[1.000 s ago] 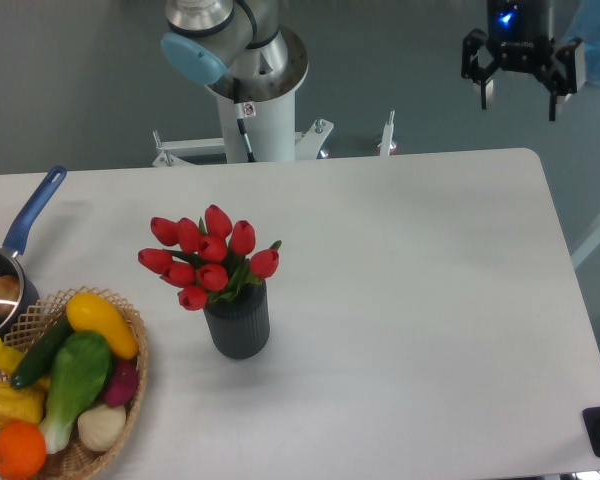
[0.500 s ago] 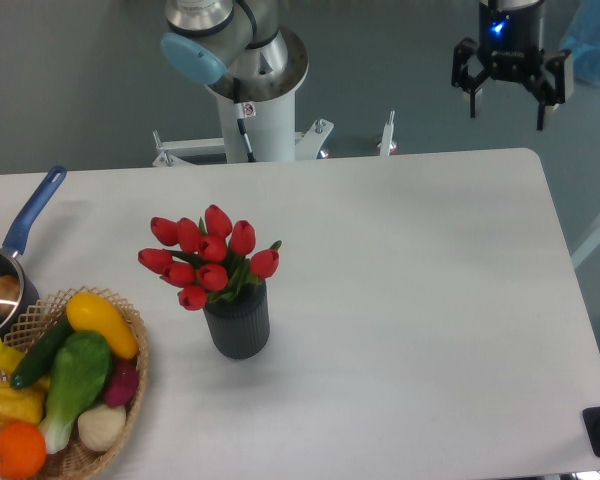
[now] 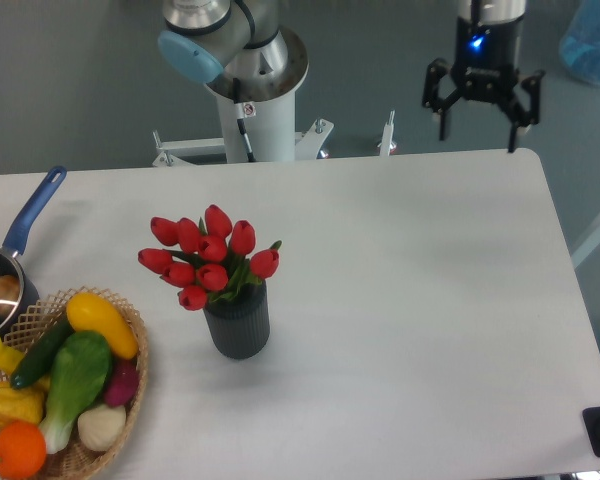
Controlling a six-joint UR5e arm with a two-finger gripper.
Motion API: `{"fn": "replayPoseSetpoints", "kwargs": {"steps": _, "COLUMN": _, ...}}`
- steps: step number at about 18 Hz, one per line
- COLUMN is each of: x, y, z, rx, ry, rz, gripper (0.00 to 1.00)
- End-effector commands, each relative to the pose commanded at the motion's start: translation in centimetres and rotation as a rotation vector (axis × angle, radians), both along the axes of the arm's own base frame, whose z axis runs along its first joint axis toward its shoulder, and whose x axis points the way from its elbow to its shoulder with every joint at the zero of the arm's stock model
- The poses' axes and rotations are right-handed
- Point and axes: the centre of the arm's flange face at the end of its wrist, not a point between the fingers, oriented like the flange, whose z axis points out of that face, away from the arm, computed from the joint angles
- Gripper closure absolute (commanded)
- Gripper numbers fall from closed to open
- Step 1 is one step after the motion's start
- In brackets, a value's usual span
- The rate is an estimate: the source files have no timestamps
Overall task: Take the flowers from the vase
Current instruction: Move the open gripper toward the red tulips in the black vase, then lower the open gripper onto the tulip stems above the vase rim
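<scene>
- Plainly, nothing of the pick has been done: the bunch of red tulip buds with green leaves [image 3: 209,257] stands upright in the small dark grey ribbed cylindrical vase [image 3: 238,320], left of the middle of the white table [image 3: 410,300], untouched.
- The buds fan out above the vase's rim, leaning somewhat left; the stems are hidden inside the vase, so I cannot tell how they are bound or how deep they sit.
- My black two-finger gripper [image 3: 477,108] hangs high at the far edge of the table, toward its right side, well apart from the flowers. Its fingers are spread wide and point down, with nothing between them.
- What is left, as I judge it: carry the gripper across and down to the bunch, close on it near the rim where the stems gather, then lift straight up so the vase stays put.
- A light vase could ride up with the stems; that is the risk I see.
- The woven wicker basket [image 3: 130,385] at the near left corner holds toy produce: a yellow squash [image 3: 100,323], a green vegetable [image 3: 76,380], an orange [image 3: 18,450] and a pale bulb [image 3: 102,427] among them.
- Behind it, at the left edge, the blue-handled saucepan [image 3: 30,215] holds something pale brown that I cannot identify.
</scene>
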Motion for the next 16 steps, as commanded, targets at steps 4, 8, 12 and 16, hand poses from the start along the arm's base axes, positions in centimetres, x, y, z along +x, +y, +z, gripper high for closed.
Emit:
{"fn": "replayPoseSetpoints", "kwargs": {"steps": 4, "x": 1.6, "y": 2.5, "z": -0.3, "rx": 0.014, "ry": -0.038, "rz": 0.014, "gripper": 0.00}}
{"fn": "replayPoseSetpoints", "kwargs": {"steps": 8, "x": 2.9, "y": 4.0, "z": -0.2, "rx": 0.029, "ry": -0.071, "rz": 0.046, "gripper": 0.00}}
{"fn": "replayPoseSetpoints", "kwargs": {"steps": 12, "x": 3.5, "y": 4.9, "z": -0.1, "rx": 0.031, "ry": -0.068, "rz": 0.042, "gripper": 0.00}}
{"fn": "replayPoseSetpoints", "kwargs": {"steps": 16, "x": 4.3, "y": 5.9, "z": -0.3, "rx": 0.026, "ry": -0.071, "rz": 0.017, "gripper": 0.00}}
